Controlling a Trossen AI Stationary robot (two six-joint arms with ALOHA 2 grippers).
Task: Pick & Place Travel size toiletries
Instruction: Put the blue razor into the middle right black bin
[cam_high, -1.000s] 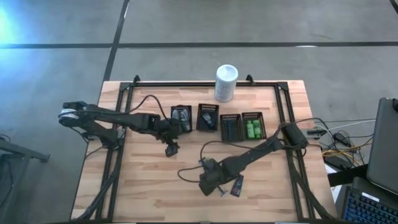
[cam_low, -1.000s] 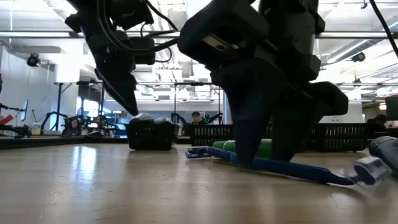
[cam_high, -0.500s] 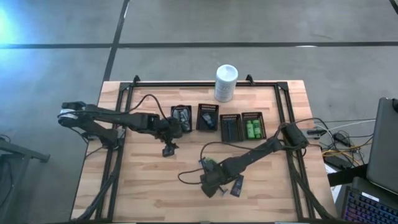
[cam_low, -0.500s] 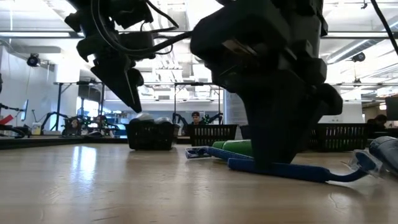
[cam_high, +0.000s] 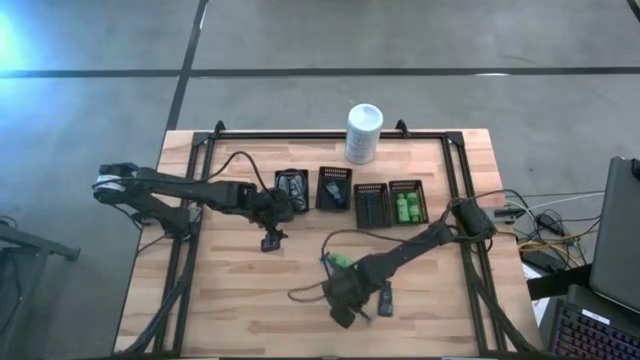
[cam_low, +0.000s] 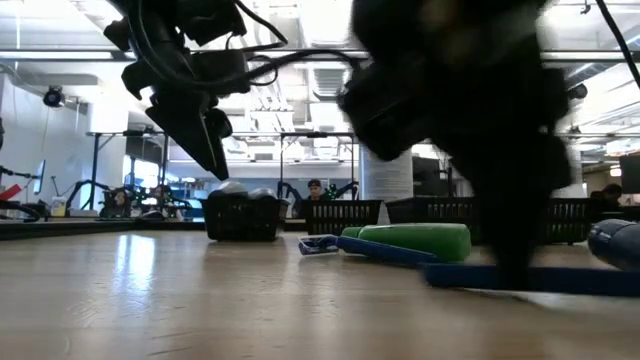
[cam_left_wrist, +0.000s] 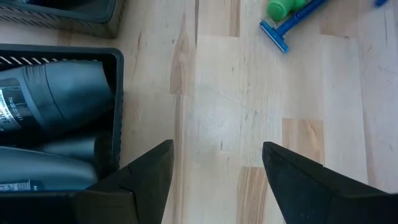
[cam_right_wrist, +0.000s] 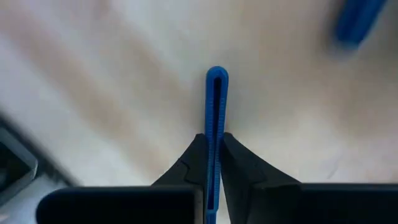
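Wooden table (cam_high: 230, 300): carries all items listed.

White cylindrical container (cam_high: 364, 133): upright at the far edge.

Four black slotted trays (cam_high: 352, 199): in a row below the container; the leftmost holds grey oval bottles (cam_left_wrist: 53, 99), the rightmost green bottles (cam_high: 406, 209).

Left gripper (cam_high: 270, 240): hovers just in front of the leftmost tray, fingers spread, nothing between them.

Right gripper (cam_high: 345, 310): low over the near centre of the table, fingers pinched on a thin blue razor (cam_right_wrist: 216, 118) by its handle.

Loose green bottle (cam_low: 415, 241) and a second blue razor (cam_left_wrist: 289, 25): lying together on the table between the grippers.

Small dark item (cam_high: 385, 298): beside the right gripper; kind cannot be told.
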